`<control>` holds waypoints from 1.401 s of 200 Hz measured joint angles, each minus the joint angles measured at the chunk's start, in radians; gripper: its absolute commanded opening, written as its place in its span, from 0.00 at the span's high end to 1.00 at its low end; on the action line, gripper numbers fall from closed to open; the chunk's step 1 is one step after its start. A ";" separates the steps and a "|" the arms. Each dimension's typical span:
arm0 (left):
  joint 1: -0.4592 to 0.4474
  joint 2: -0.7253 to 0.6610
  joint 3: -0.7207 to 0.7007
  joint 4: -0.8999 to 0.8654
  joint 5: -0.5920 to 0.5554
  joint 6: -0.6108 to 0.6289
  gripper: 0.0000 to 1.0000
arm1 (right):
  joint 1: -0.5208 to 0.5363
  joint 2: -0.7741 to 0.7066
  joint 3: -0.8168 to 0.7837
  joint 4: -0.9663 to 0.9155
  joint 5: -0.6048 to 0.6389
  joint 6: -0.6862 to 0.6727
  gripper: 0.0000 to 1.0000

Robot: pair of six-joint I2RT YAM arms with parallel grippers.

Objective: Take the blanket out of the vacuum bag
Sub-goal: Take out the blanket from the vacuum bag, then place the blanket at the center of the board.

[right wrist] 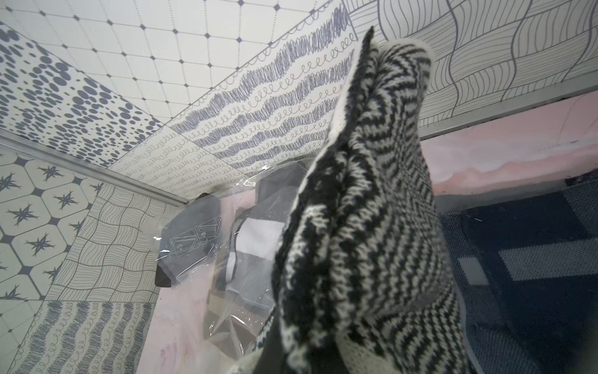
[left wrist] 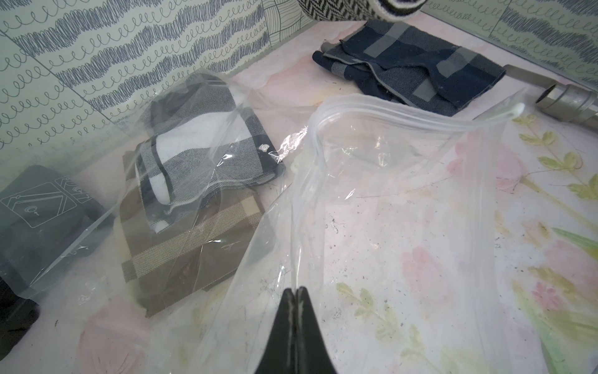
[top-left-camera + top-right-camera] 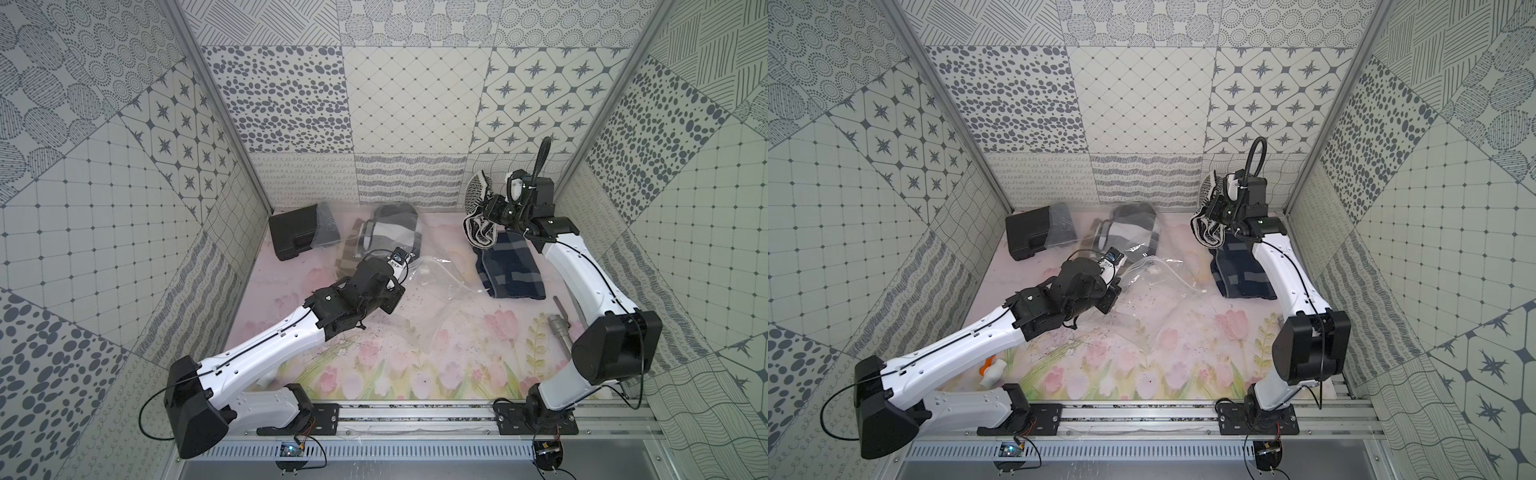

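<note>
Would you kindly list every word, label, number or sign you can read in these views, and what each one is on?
Readable words, brands or numbers: none.
Vacuum bag: white line-drawn instruction pictograms where it lies over the black case; no letters can be made out.
Plaid blanket inside the bag: small mark at its edge, too small to read.

A black case sits in the far corner of a floral mat; a metal tube lies well apart, by the opposite edge.
</note>
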 measured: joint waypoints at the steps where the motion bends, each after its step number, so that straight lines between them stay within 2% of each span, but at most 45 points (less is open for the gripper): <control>1: 0.000 0.000 0.000 0.000 0.000 0.000 1.00 | -0.004 0.006 0.002 0.004 -0.005 0.000 1.00; 45: 0.000 0.055 0.051 -0.016 -0.020 0.002 1.00 | -0.060 0.154 0.087 0.054 -0.101 0.010 1.00; 92: 0.000 0.116 0.092 -0.017 -0.021 0.003 1.00 | -0.071 0.177 0.090 0.108 -0.162 0.027 1.00; 122: 0.001 0.148 0.107 -0.017 -0.020 0.004 1.00 | -0.138 0.130 -0.091 0.248 -0.235 0.095 1.00; 192: 0.006 0.230 0.150 -0.017 0.013 0.013 1.00 | -0.383 -0.117 -0.618 0.387 -0.251 0.108 1.00; 231: 0.007 0.255 0.175 -0.019 0.039 0.026 1.00 | -0.458 -0.129 -0.740 0.400 -0.243 0.091 1.00; 238: 0.007 0.255 0.175 -0.019 0.040 0.027 1.00 | -0.458 -0.129 -0.743 0.398 -0.239 0.085 0.87; 247: 0.007 0.255 0.175 -0.019 0.044 0.029 1.00 | -0.462 -0.129 -0.744 0.397 -0.234 0.073 0.59; 261: 0.007 0.254 0.175 -0.019 0.050 0.029 1.00 | -0.467 -0.129 -0.743 0.387 -0.226 0.045 0.47; 269: 0.007 0.251 0.174 -0.019 0.053 0.029 1.00 | -0.473 -0.129 -0.743 0.374 -0.220 0.024 0.37; 272: 0.007 0.250 0.173 -0.020 0.056 0.029 1.00 | -0.475 -0.129 -0.743 0.370 -0.218 0.015 0.30; 276: 0.007 0.247 0.172 -0.020 0.058 0.029 1.00 | -0.479 -0.130 -0.743 0.360 -0.209 0.006 0.08; 280: 0.007 0.245 0.171 -0.021 0.059 0.029 1.00 | -0.481 -0.134 -0.742 0.347 -0.200 -0.004 0.02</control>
